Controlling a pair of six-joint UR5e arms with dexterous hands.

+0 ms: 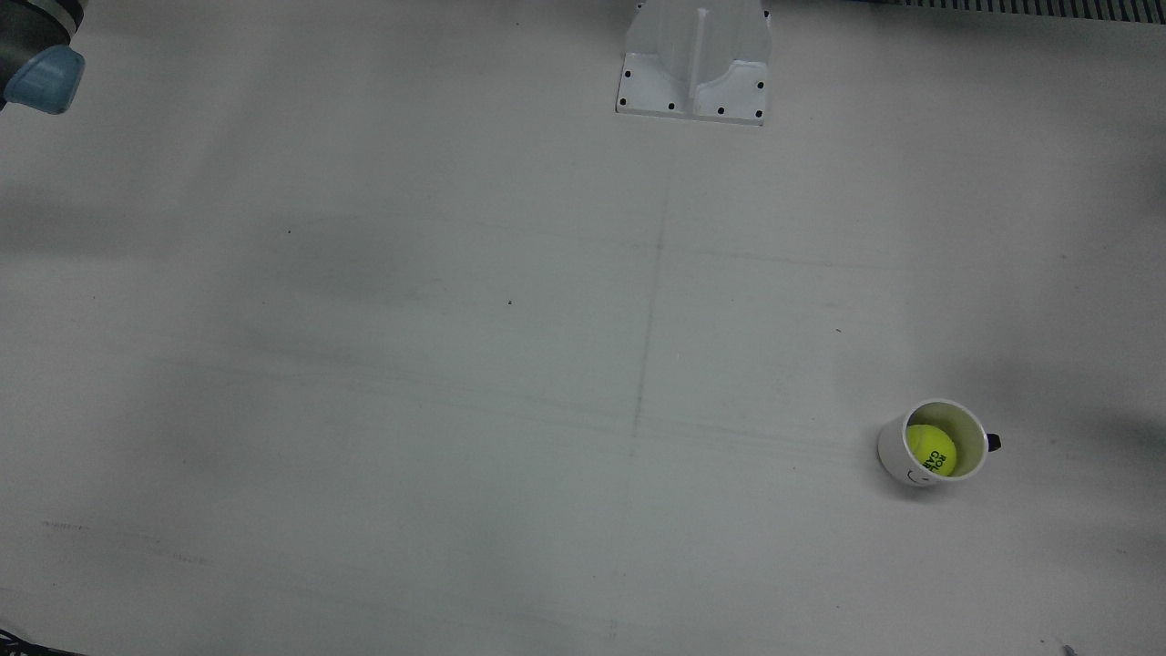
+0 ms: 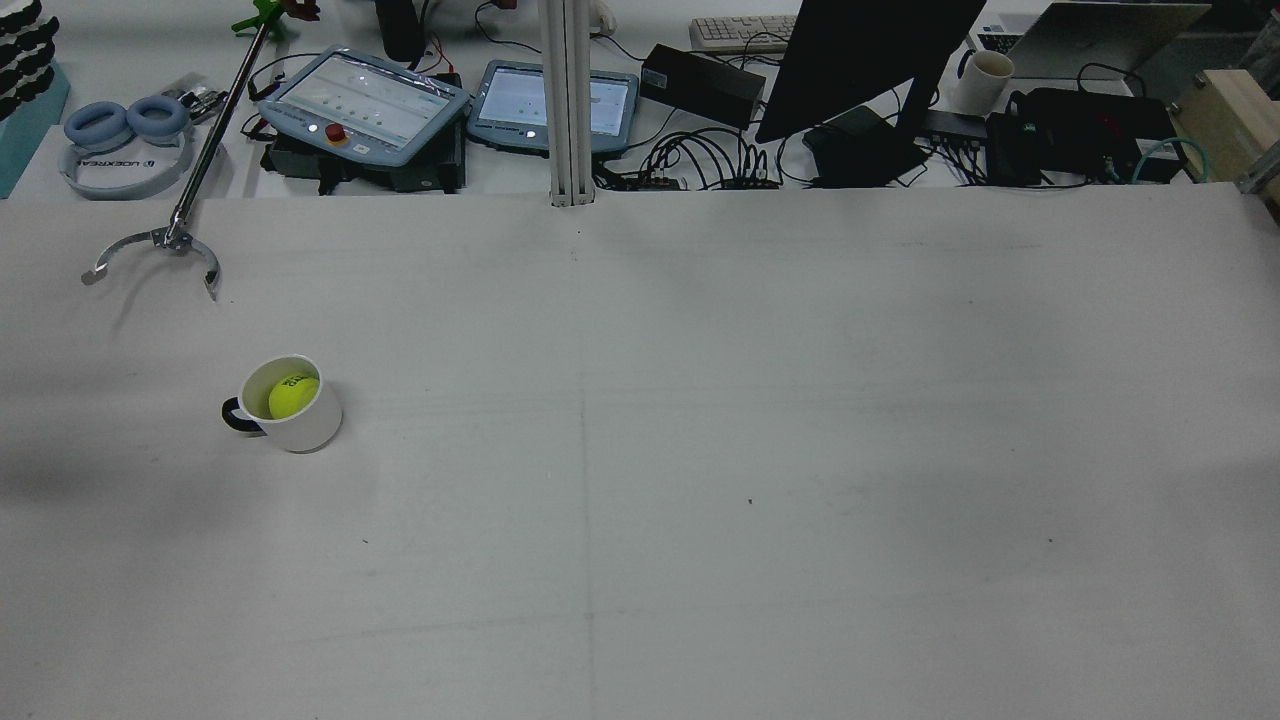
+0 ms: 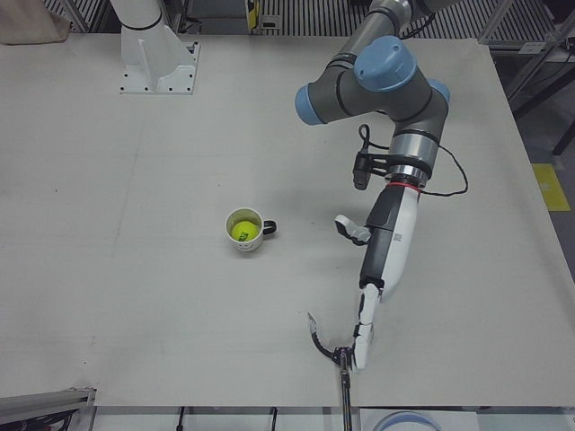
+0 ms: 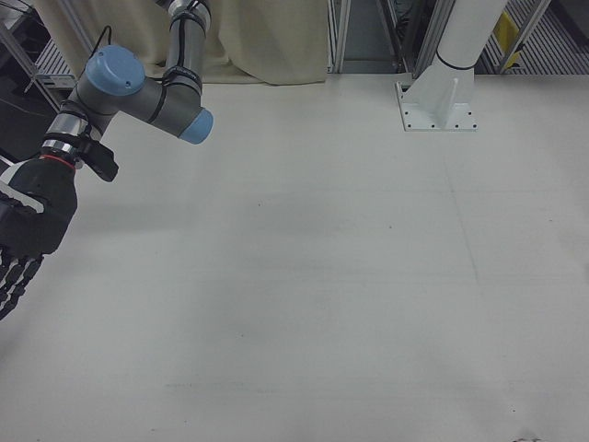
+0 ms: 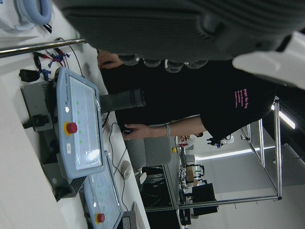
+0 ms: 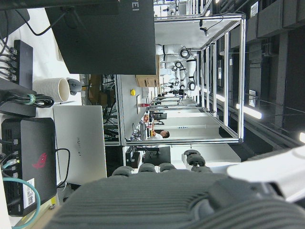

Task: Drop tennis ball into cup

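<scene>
A white cup [image 1: 931, 444] with a dark handle stands upright on the table. The yellow tennis ball [image 1: 930, 449] lies inside it. Cup [image 2: 290, 403] and ball [image 2: 293, 396] also show in the rear view, and the cup [image 3: 244, 230] in the left-front view. My left hand [image 3: 379, 268] is open and empty, with its fingers stretched out and down. It hangs apart from the cup, to the cup's right in that view, toward the table's near edge. My right hand [image 4: 26, 232] is open and empty at the far left of the right-front view, far from the cup.
A metal reacher tool with a curved claw [image 2: 152, 252] is held by a person over the table beyond the cup; its claw [image 3: 325, 345] is by my left fingertips. An arm pedestal [image 1: 694, 62] stands at the table's back. Pendants, cables and a monitor [image 2: 860, 60] crowd the desk beyond.
</scene>
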